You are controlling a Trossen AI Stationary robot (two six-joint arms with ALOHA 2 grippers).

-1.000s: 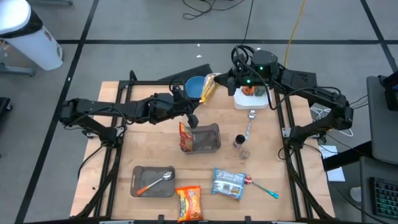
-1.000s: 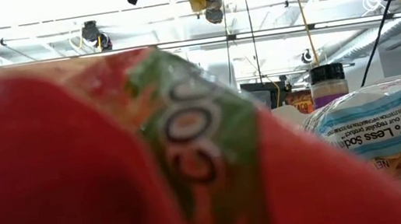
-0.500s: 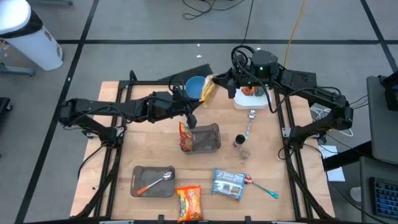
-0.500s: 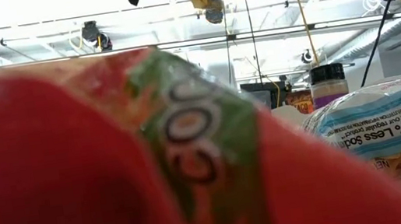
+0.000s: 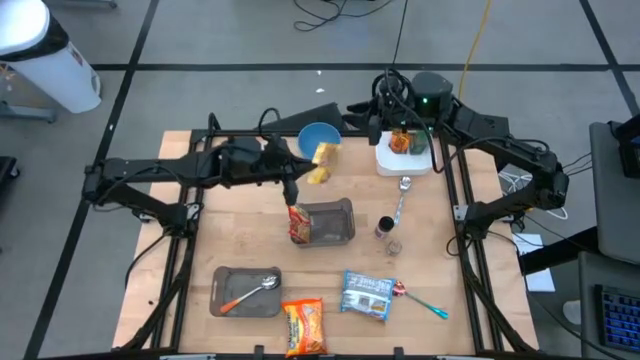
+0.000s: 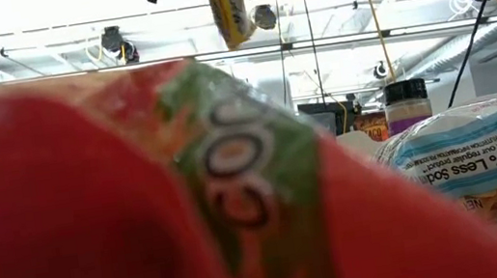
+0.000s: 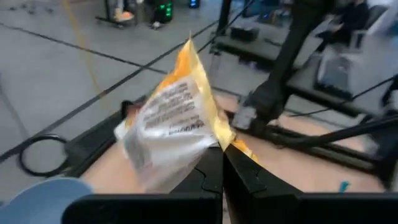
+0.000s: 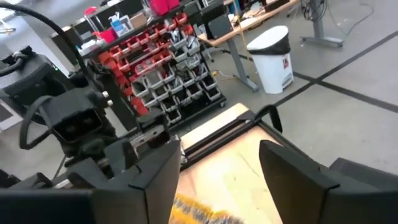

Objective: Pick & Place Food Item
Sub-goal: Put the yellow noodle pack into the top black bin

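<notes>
L pincer [image 7: 222, 163] clamped on corner seam of yellow-and-white crinkly foil snack packet [image 5: 321, 163], held up over counter [image 5: 250, 245] nr blue bowl [image 5: 318, 136]. R pincer [image 8: 219, 163] jaws apart, empty, nr white plate [image 5: 385, 160]. Packet prob light, soft, slippery; contents crushable. Grip seam, not belly.

"25% Less Sodium" on blue-white packet [image 6: 485, 159]

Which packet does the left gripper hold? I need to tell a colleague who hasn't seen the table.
Start at the round blue bowl at the wooden table's far edge. Just beside it, lifted off the wood, hangs a yellow-and-white crinkled foil packet, pinched by the left gripper. The other packets lie lower: red, orange or blue.
</notes>
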